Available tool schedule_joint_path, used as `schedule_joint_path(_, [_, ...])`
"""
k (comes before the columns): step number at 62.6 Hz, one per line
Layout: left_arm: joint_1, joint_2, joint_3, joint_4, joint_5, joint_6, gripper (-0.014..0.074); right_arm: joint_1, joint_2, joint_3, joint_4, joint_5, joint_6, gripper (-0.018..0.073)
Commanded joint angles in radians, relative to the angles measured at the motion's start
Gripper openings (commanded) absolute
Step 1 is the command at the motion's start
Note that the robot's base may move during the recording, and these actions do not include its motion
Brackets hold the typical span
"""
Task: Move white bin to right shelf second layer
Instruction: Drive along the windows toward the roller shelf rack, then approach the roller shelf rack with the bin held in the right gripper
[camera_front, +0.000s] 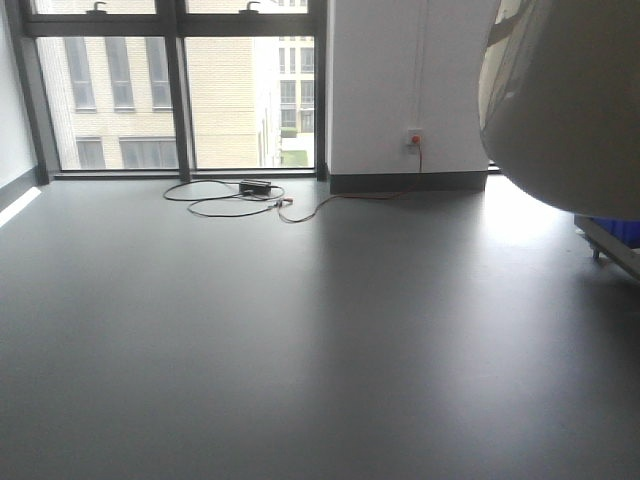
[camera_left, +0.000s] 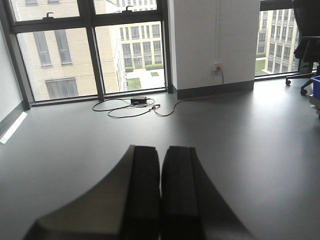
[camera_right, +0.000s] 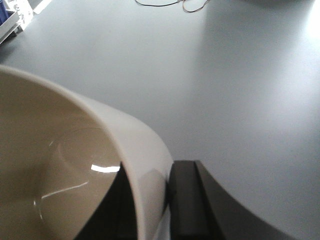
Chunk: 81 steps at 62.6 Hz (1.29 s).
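The white bin (camera_front: 570, 100) hangs in the air at the upper right of the front view, its glossy rounded outside toward the camera. In the right wrist view my right gripper (camera_right: 150, 200) is shut on the white bin (camera_right: 60, 165), one finger inside the wall and one finger (camera_right: 187, 200) outside the rim. My left gripper (camera_left: 160, 190) is shut with nothing in it, held above the grey floor. The right shelf second layer is out of view.
Grey floor (camera_front: 260, 330) spreads ahead to big windows (camera_front: 170, 90). A cable and power brick (camera_front: 255, 187) lie by the wall socket (camera_front: 414, 138). A blue crate on a rack edge (camera_front: 615, 235) peeks below the bin. An office chair (camera_left: 305, 45) stands far right.
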Motion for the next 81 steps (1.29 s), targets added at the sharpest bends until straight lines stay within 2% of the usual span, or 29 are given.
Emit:
schedule_joint_path(1, [-0.001,-0.014,0.037,0.0,-0.085,0.002,0.0085,-0.007,-0.007,-0.031,-0.013,-0.097,0.004,0.0053])
schedule_joint_path(81, [-0.001,-0.014,0.037,0.0,-0.085,0.002,0.0085,-0.007,-0.007,-0.031,-0.013,-0.097,0.004,0.0053])
